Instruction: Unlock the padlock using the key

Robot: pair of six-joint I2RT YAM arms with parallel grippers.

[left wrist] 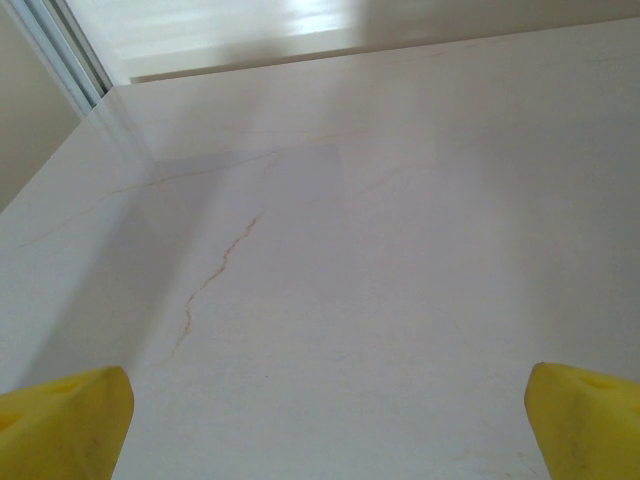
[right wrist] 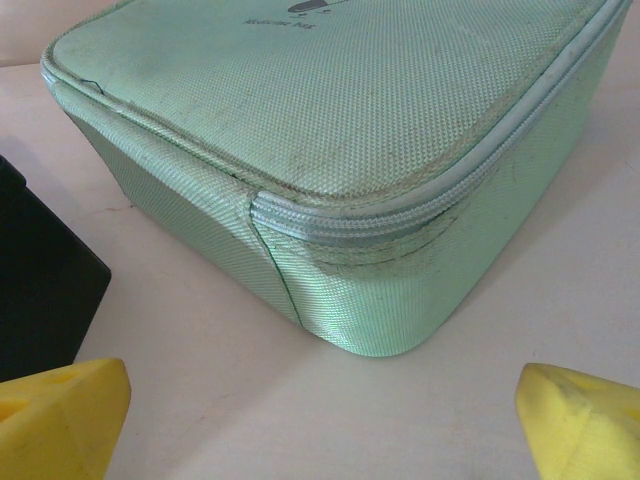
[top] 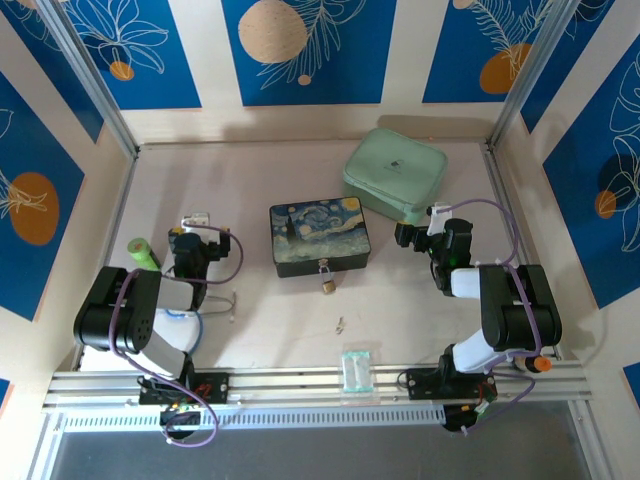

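The small brass padlock (top: pixel 327 286) hangs by its silver shackle from the front latch of the painted box (top: pixel 320 235) at mid-table. The tiny silvery key (top: pixel 340 323) lies flat on the table a little in front of the padlock. My left gripper (top: pixel 192 224) is left of the box and open; its yellow fingertips (left wrist: pixel 70 420) stand wide apart over bare table, and the left gripper (left wrist: pixel 325 425) holds nothing. My right gripper (top: pixel 420 226) is right of the box, open and holding nothing. Between this gripper's (right wrist: pixel 320 425) yellow pads (right wrist: pixel 585 425) lies bare table.
A mint-green zipped case (top: pixel 395 176) lies at the back right, its corner (right wrist: pixel 370 300) close ahead of my right gripper. A clear plastic packet (top: pixel 356 368) rests by the front rail. The box's dark side (right wrist: pixel 40 290) shows at the left of the right wrist view. Walls enclose the table.
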